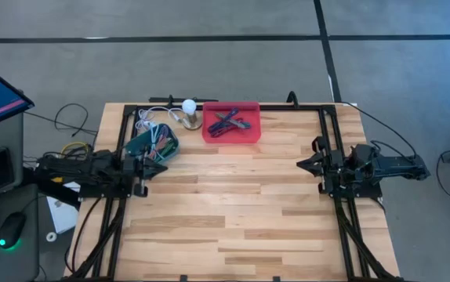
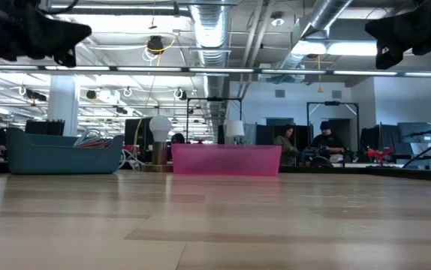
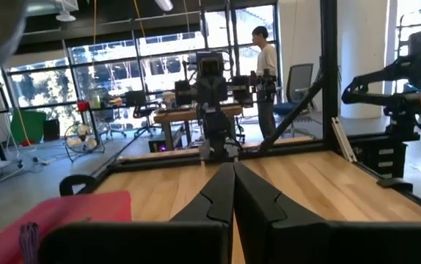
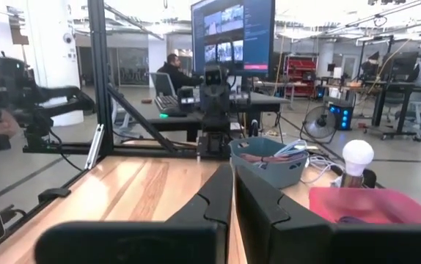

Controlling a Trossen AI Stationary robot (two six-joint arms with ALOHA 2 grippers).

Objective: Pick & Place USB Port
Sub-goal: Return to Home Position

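Left pincer (image 1: pixel 161 161) and right pincer (image 1: pixel 300 164), both closed on nothing, face each other across the counter (image 1: pixel 233 205), USB cables (image 1: pixel 229 123) lying in the blue bin (image 1: pixel 137 147) just beside the left one and the pink bin (image 1: pixel 250 135) farther off between them.

At twelve o'clock a pink bin (image 1: pixel 250 135) — violet-and-black cables (image 1: pixel 226 123) inside; teal bin (image 1: pixel 133 146) at ten, multicoloured wires (image 1: pixel 159 140); white bulb (image 1: pixel 189 105) between; table (image 1: pixel 233 219) — pale, streaky planks.

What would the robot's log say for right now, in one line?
left gripper: shut, holding nothing, left side | right gripper: shut, holding nothing, right side | blue bin: cables inside | pink bin: dark cables inside
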